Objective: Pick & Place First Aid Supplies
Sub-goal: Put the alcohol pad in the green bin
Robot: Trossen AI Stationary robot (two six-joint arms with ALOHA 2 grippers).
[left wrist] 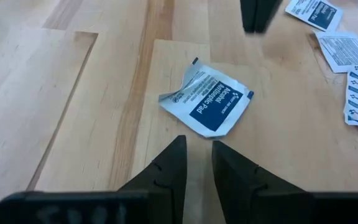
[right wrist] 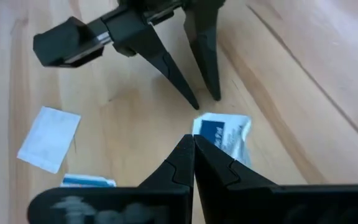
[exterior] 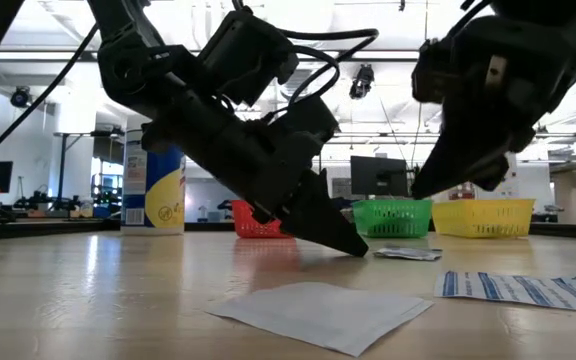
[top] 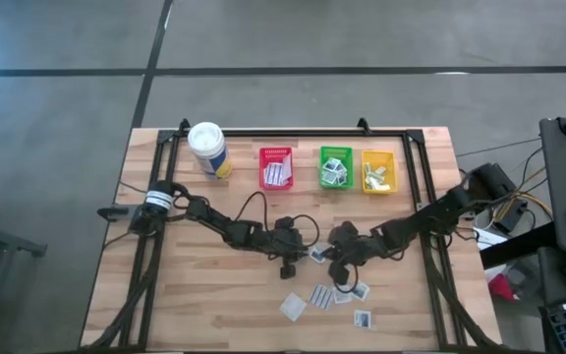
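Note:
A crumpled white packet with dark-blue print (left wrist: 207, 99) lies flat on the wooden table (top: 214, 295) near its middle; it also shows in the high view (top: 317, 255). My left gripper (left wrist: 199, 143) stands open just to the packet's left, its fingertips low at the table (exterior: 353, 248) and short of the packet's edge. My right gripper (right wrist: 193, 138) is shut and empty, raised above the table at the packet's right side (exterior: 418, 190). Several more white packets (top: 320, 295) lie flat nearer the front edge.
Along the far edge stand a red bin (top: 276, 169), a green bin (top: 335, 167) and a yellow bin (top: 378, 171), each with packets inside. A white canister with a yellow label (top: 208, 149) stands left of them. One plain white packet (exterior: 318, 315) lies close to the front.

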